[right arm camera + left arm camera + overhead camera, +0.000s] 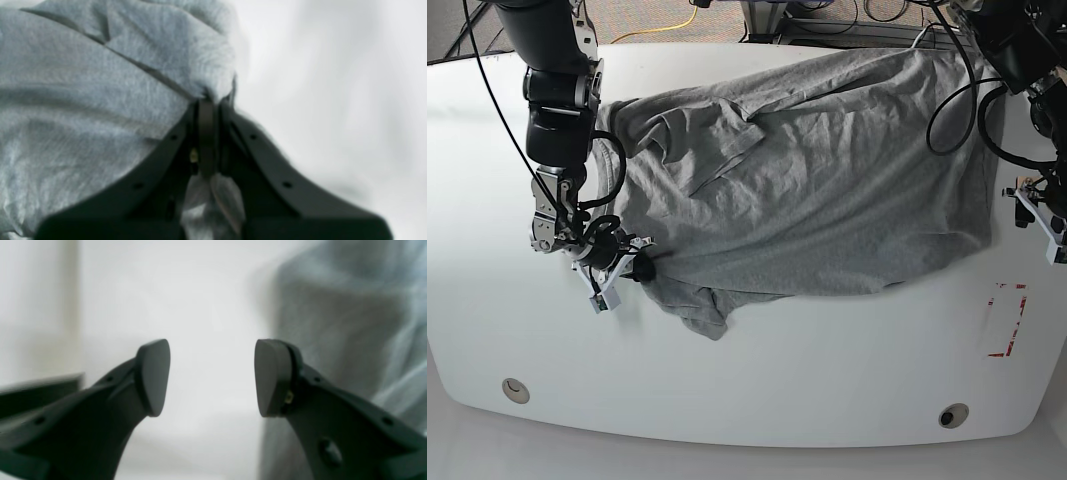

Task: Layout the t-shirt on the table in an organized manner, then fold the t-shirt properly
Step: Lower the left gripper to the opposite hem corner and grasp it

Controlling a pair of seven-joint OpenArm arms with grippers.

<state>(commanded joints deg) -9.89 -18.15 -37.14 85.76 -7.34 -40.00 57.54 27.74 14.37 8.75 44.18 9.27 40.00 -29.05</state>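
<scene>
Spreading stage: the right gripper [639,268] pinches the grey t-shirt [807,180], rumpled across the table [757,380], while the left gripper [212,376] gapes empty beside its hem, likely needing to grasp next.

heather-grey t-shirt [827,170], glossy white table [777,380]

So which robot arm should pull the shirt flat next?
Probably the right one: the right gripper is already shut on the t-shirt at its bunched corner. The left gripper is open, holding nothing, beside the cloth.
</scene>
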